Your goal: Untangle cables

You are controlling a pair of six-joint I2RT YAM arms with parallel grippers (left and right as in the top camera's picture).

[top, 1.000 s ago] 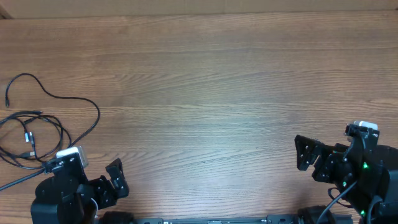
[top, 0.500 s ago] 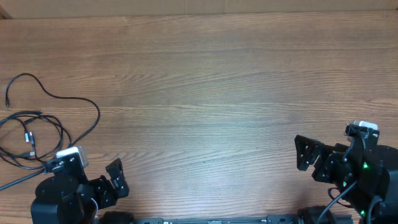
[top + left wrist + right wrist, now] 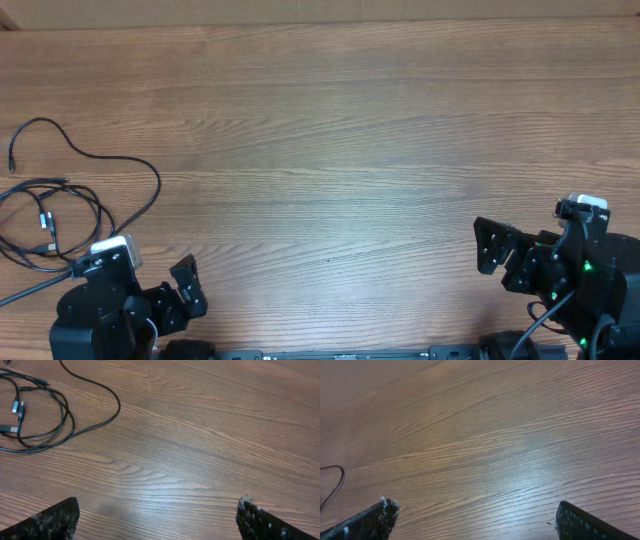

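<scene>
L pincer [image 3: 188,288], R pincer [image 3: 492,247]: both released, empty. Cables [image 3: 46,220] lie looped at worktop [image 3: 330,150] left edge.

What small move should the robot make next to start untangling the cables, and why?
Probably swing the left claw forward and leftward toward the cables: they lie untouched in a tangle nearest that arm, both claws are open and empty, and the right claw sits far across.

You'll find the cables [image 3: 45,222] [image 3: 15,407] lying flat at the left, thin black cords looped loosely over one another with small plugs inside the loops. One cord swings out right in a wide arc.
</scene>
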